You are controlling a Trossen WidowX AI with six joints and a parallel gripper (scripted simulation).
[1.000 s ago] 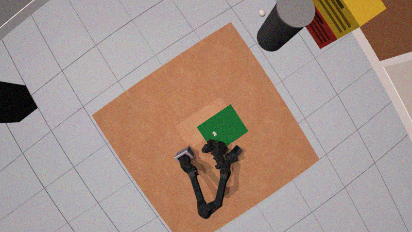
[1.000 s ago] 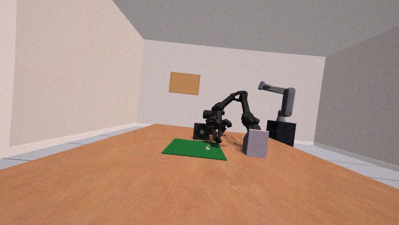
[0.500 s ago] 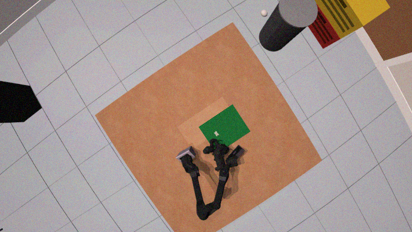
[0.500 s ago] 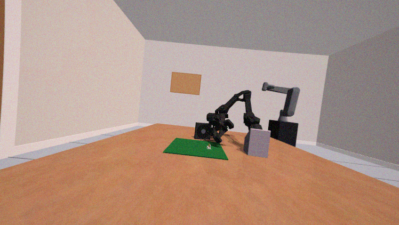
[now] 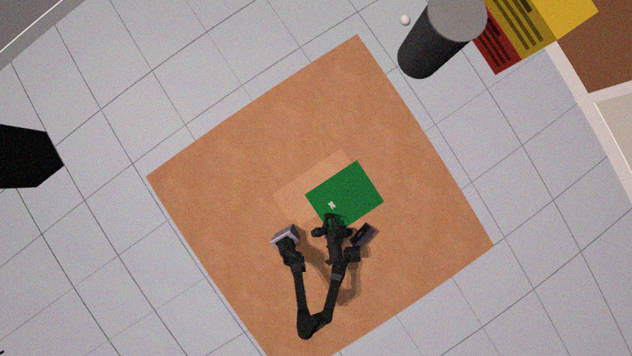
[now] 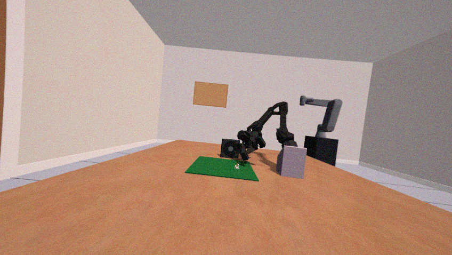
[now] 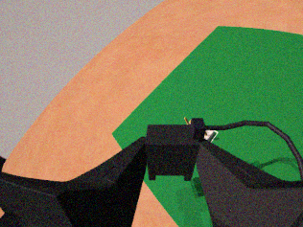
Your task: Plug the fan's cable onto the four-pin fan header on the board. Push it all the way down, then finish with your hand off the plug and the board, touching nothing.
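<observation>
The black plug (image 7: 173, 135) is held between the fingers of my gripper (image 7: 171, 143) (image 5: 330, 218) (image 6: 244, 156), which is shut on it. Its black cable (image 7: 254, 124) curves off to the right in the wrist view. The green board (image 5: 354, 185) (image 6: 211, 164) (image 7: 230, 71) lies flat below. The small white fan header (image 5: 332, 205) (image 6: 236, 166) (image 7: 211, 136) is mostly hidden behind the plug in the wrist view; a pin tip shows beside it. A shadow on the board shows the plug above it, apart from the header. The fan (image 5: 364, 234) (image 6: 230, 148) stands beside the board.
A pale grey-mauve box (image 5: 285, 234) (image 6: 292, 162) stands near the arm's base, beside the board. The brown table (image 5: 247, 172) (image 6: 158, 202) bears everything. A grey robot arm (image 6: 332, 115) stands on a black pedestal beyond it.
</observation>
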